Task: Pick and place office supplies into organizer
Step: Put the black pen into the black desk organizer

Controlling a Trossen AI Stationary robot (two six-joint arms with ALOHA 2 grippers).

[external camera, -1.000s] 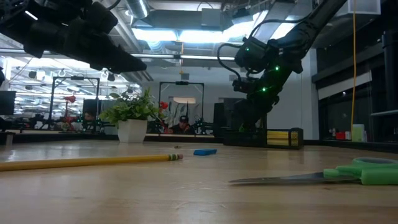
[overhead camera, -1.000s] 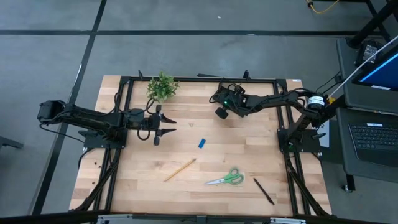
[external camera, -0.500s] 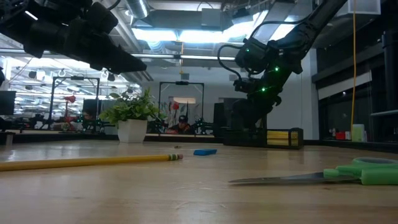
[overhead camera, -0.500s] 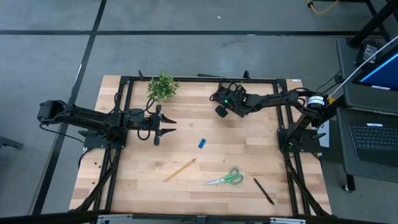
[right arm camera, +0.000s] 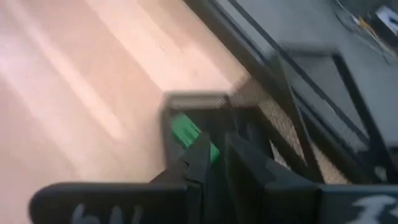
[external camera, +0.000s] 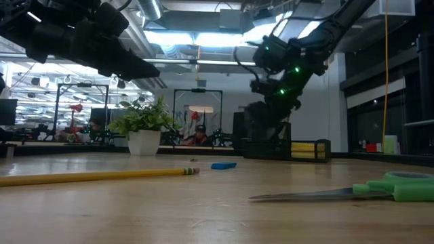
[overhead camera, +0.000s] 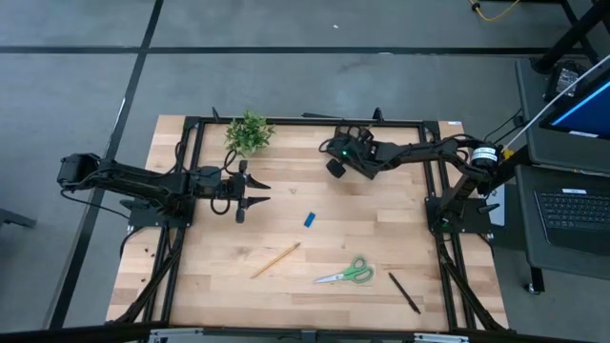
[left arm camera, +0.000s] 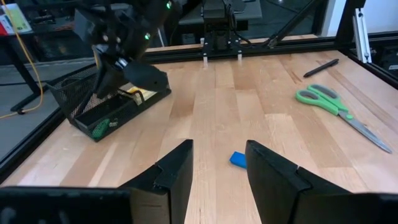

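Observation:
The black mesh organizer [left arm camera: 106,107] stands near the table's far edge, with the yellow sticky pad [left arm camera: 140,93] and the green eraser [left arm camera: 99,129] in its low tray. My right gripper [right arm camera: 216,155] hovers just above it, fingers pointing down, slightly open with nothing between them. The green eraser [right arm camera: 193,138] lies just beyond its fingertips. My left gripper [left arm camera: 217,168] waits open and level at the table's left middle [overhead camera: 250,191]. On the table lie the blue eraser [overhead camera: 309,219], a pencil [overhead camera: 275,259], the green-handled scissors [overhead camera: 346,273] and a black pen [overhead camera: 403,292].
The potted plant [overhead camera: 248,131] stands at the far edge, left of the organizer. A black frame [overhead camera: 305,120] borders the table. Bare wood lies between the two arms around the blue eraser [left arm camera: 237,158]. People and desks show in the room behind [external camera: 198,135].
My right gripper has risen above the organizer and shifted a little toward the far edge. The left arm and the things on the table have stayed put.

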